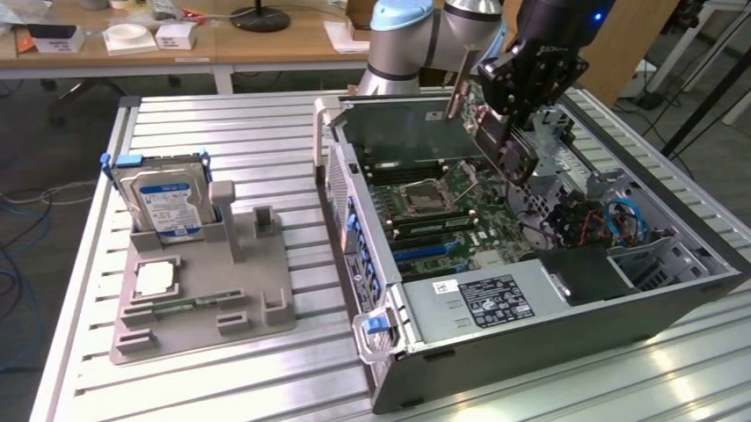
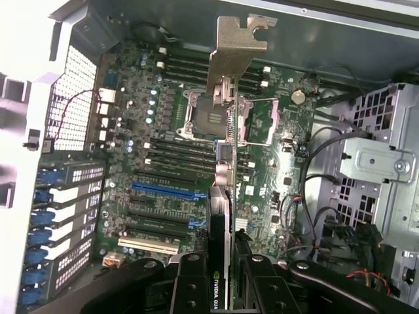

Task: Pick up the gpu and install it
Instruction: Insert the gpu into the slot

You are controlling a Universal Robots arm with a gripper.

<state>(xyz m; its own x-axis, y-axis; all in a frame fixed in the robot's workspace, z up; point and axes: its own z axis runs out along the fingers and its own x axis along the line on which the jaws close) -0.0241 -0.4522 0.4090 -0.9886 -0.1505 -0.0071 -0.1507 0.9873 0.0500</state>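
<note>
**A:** Where is the gpu (image 1: 513, 151) in relation to the computer case (image 1: 564, 332)?

**B:** It hangs on edge above the case's open side, over the motherboard (image 1: 441, 211) and clear of it. The gripper (image 1: 534, 75) pinches it, one finger against each flat face. In the wrist view the gripper (image 2: 221, 265) has its black fingers (image 2: 190, 288) flanking the card's dark edge. The gpu (image 2: 232, 59) has its silver bracket at the end farthest from the grip.

**A:** How much room is there inside the case?

**B:** The motherboard (image 2: 163, 131) lies open in the middle of the case. Along one case wall runs a row of slot covers with blue latches (image 2: 39, 216). Against the opposite wall sits a metal drive cage (image 2: 373, 163), with dark cables (image 2: 314, 216) looping between it and the board. The card hangs between those two sides. A blue slot (image 2: 163, 190) lies beside the card's line, toward the latch wall. At the case's near end the labelled power supply (image 1: 493, 299) closes off that space.

**A:** And outside the case?

**B:** The slatted desk (image 1: 235, 123) carries a grey holder (image 1: 246, 290) a short way from the latch wall. A hard drive (image 1: 171, 202) stands upright in it.

**A:** What can't be made out?

**B:** The gripper's body covers the part of the board beneath it. The card is seen edge-on, so its contact edge is hard to tell. The gap between the card and the board can be judged only roughly. The arm is cut off above the case.
</note>
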